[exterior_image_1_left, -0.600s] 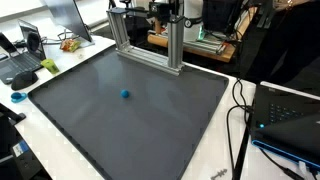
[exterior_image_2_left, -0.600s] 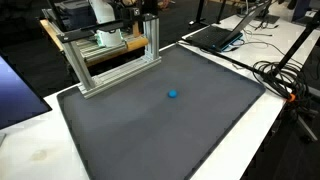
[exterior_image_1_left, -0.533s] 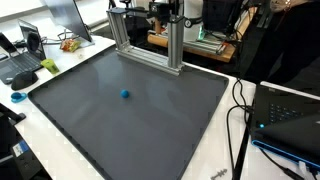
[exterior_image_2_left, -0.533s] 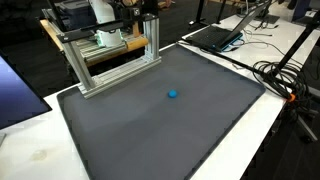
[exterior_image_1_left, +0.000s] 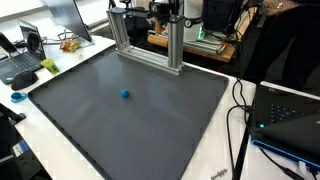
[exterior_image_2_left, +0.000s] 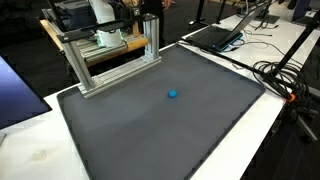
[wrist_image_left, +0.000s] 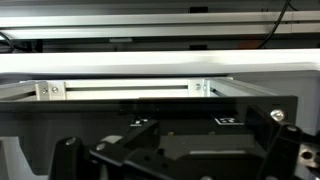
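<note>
closest of all, in the wrist view, dark and blurred parts of the gripper (wrist_image_left: 185, 160) along the bottom edge, fingertips out of sight, so no telling whether open or closed. just beyond, a horizontal rail of the aluminium frame (wrist_image_left: 120, 90), pale, with small bolted brackets at both ends, and a broad white bar (wrist_image_left: 160, 65) across above it. out in both exterior views, nearest the lens, the rim of the white table (exterior_image_1_left: 215, 160) (exterior_image_2_left: 30, 150). next, lying flat on it and covering most of the top, the dark grey mat (exterior_image_1_left: 160, 125) (exterior_image_2_left: 150, 135). toward the middle of that mat, the small blue ball (exterior_image_1_left: 125, 95) (exterior_image_2_left: 173, 95), resting alone on the dark surface, well apart from the frame and from the gripper, held by nothing. farther back, at the far edge of the mat, the aluminium frame (exterior_image_1_left: 150, 59) (exterior_image_2_left: 120, 74) again, upright posts on a low base bar. off to the side in an exterior view, black cables (exterior_image_1_left: 238, 110) just beside a dark laptop (exterior_image_1_left: 290, 115); likewise cables (exterior_image_2_left: 275, 72) and a laptop (exterior_image_2_left: 215, 38) toward the table's far corner. farthest off, cluttered desks (exterior_image_1_left: 200, 42), too small to make out.
</note>
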